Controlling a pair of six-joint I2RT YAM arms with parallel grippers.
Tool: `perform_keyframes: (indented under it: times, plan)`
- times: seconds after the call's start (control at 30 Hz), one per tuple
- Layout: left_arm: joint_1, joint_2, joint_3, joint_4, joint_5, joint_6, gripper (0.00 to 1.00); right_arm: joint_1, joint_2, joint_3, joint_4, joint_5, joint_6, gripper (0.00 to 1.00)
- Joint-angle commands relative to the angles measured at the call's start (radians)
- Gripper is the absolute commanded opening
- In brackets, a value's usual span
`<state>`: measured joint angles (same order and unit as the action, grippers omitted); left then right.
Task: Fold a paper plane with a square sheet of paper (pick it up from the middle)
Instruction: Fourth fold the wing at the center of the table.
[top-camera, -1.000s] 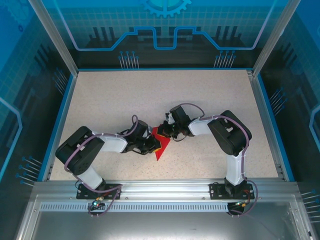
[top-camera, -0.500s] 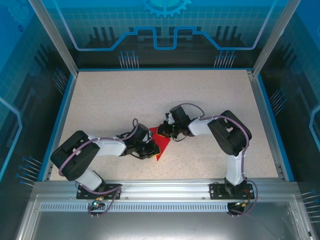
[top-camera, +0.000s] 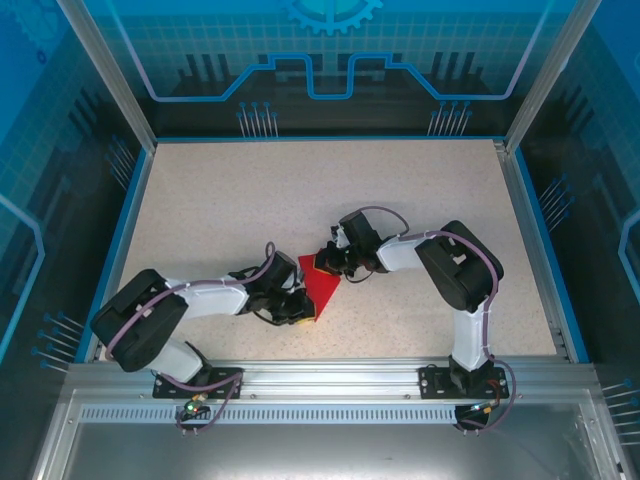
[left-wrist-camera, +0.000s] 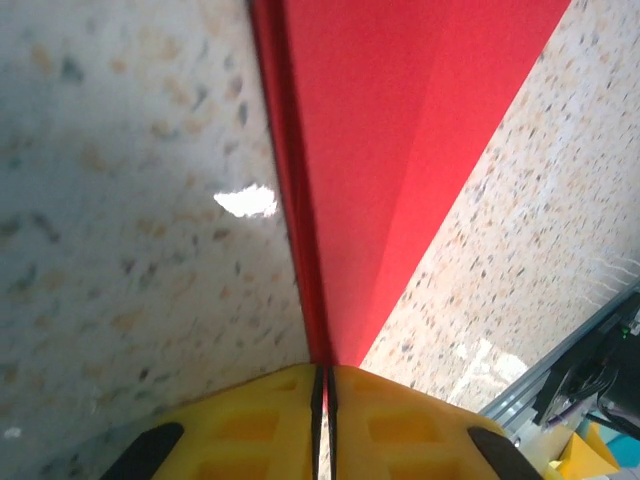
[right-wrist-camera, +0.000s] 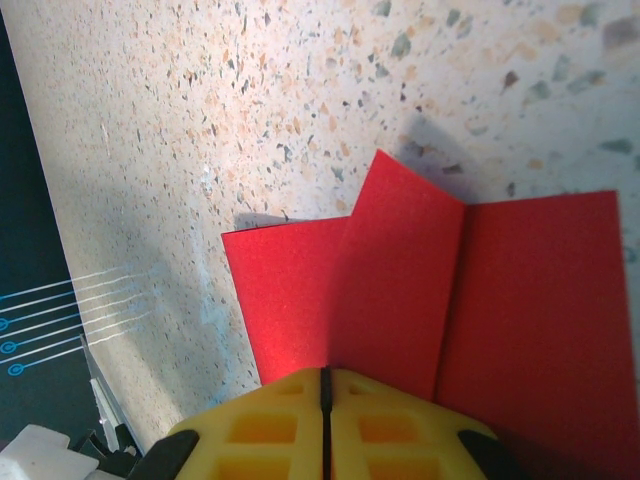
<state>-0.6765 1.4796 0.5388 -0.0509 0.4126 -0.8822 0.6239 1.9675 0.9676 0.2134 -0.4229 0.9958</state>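
Note:
The red sheet of paper (top-camera: 322, 288) lies on the speckled table between the two arms, folded into a pointed wedge with its tip toward the near edge. In the left wrist view the paper (left-wrist-camera: 400, 120) narrows down a centre crease into my left gripper (left-wrist-camera: 325, 375), whose yellow fingers are slightly open around that tip. From above, the left gripper (top-camera: 303, 312) sits at the wedge's near-left end. My right gripper (top-camera: 335, 266) is at the far end. Its fingers (right-wrist-camera: 325, 375) are shut, tips resting on the layered flaps of the paper (right-wrist-camera: 400, 280).
The tabletop (top-camera: 250, 190) stretches bare toward the far wall and both sides. A blue rim (top-camera: 128, 230) and transparent panels enclose it. An aluminium rail (top-camera: 320, 375) carrying the arm bases runs along the near edge, close to the left gripper.
My left arm has moved toward the near edge and its gripper has slid along the paper toward the near tip. The right arm has stayed still on the far end.

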Motion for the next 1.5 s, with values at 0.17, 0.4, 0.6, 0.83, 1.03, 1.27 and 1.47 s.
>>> perform_keyframes:
  times: [0.17,0.4,0.6,0.83,1.03,1.27,1.47]
  plan:
    - [-0.011,-0.064,0.074,-0.038,0.008,0.012,0.16,0.017,0.025,-0.031,-0.122,0.065,-0.003,0.08]
    - [-0.010,0.049,0.115,0.004,0.012,0.012,0.16,0.020,0.028,-0.025,-0.126,0.060,-0.005,0.08]
    - [-0.011,0.091,0.066,-0.005,0.023,0.001,0.15,0.020,0.027,-0.023,-0.130,0.064,-0.004,0.08]
    - [-0.012,0.042,-0.026,-0.023,0.050,0.017,0.15,0.020,0.027,-0.016,-0.144,0.067,-0.010,0.08]
    - [-0.012,0.008,-0.022,-0.086,0.057,0.051,0.15,0.020,0.028,-0.013,-0.148,0.068,-0.012,0.08]
    - [-0.011,-0.098,0.011,-0.098,0.012,0.044,0.15,0.024,0.028,-0.015,-0.139,0.064,-0.007,0.08]
    - [0.056,-0.198,0.023,-0.168,-0.117,0.031,0.14,0.025,-0.004,0.006,-0.127,0.039,-0.004,0.10]
